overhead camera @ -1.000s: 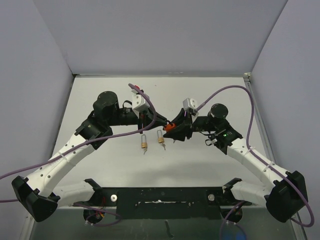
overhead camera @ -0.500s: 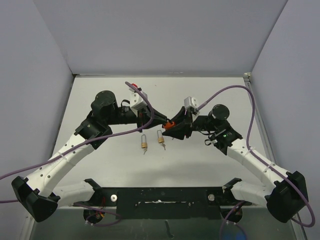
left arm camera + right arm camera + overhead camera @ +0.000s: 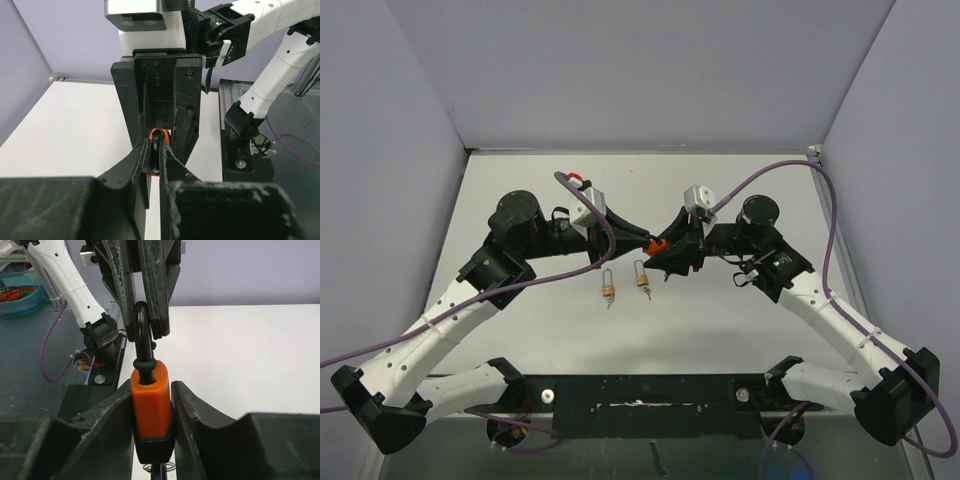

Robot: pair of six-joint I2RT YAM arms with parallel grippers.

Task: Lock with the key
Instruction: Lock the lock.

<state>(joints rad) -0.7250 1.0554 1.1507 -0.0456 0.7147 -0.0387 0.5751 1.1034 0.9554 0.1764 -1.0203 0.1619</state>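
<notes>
1. Padlock first: I see an orange padlock [image 3: 151, 400], a smooth, rounded, plastic-looking block with a black band at its base. It is held in the air over the middle of the white table [image 3: 520, 200], between my two arms.
2. Its shackle [image 3: 141, 335] is a thin, glossy black U-shaped bar rising from a black collar on top of the body.
3. On my right wrist camera the long axis stands upright in the frame, with the shackle pointing away from the right gripper [image 3: 151, 385] and straight at the left gripper [image 3: 156, 150]. From overhead that axis runs roughly left to right across the table, shackle end toward the left arm.
4. A small coil of wire [image 3: 157, 467] shows under the base; I cannot tell what it belongs to.
5. The right gripper is clamped partway closed on the flat sides of the orange body, both scuffed matte-black fingers touching it.
6. The left gripper's fingers are pressed almost together, nipping the shackle near its bend.
7. On the table just nearer the bases lie a small brass padlock [image 3: 608, 290] and, beside it, a second brass padlock [image 3: 642, 280]. Both are clear of the grippers.
</notes>
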